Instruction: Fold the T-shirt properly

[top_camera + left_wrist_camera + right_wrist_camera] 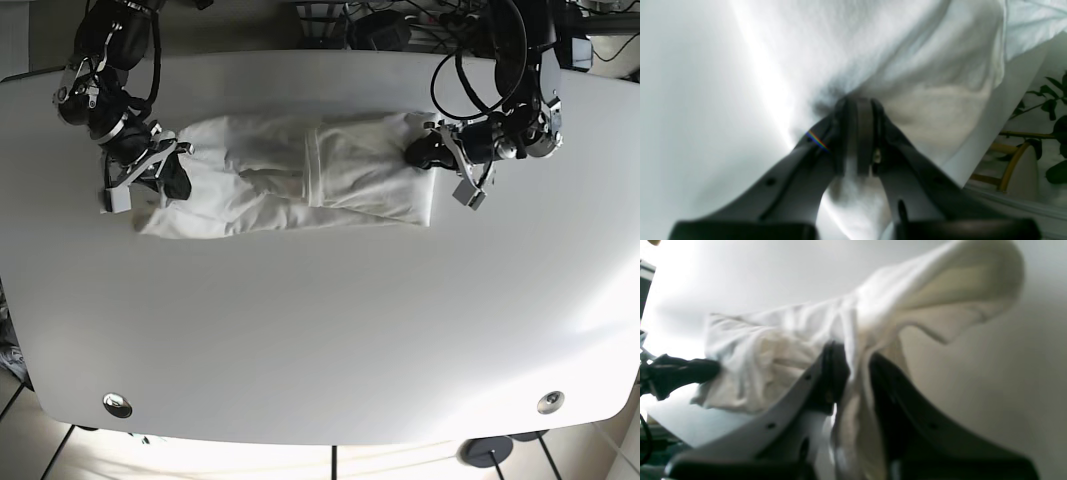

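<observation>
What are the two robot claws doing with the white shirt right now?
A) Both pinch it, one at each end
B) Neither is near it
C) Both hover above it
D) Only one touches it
A: the left gripper and right gripper each have T-shirt cloth clamped between their jaws, at opposite ends.

- T-shirt (290, 185): soft white cloth, matt, creased.
- Tabletop (320, 330): smooth white surface with a faint sheen.
- Left claw (858, 133): dark matt plastic with smooth fingers (800, 173).
- Right claw (853, 376): the same dark matt plastic.

Both black arms trail looped black cables; the left hand (857, 133) has grey fingers, seemingly dark-padded.
</observation>
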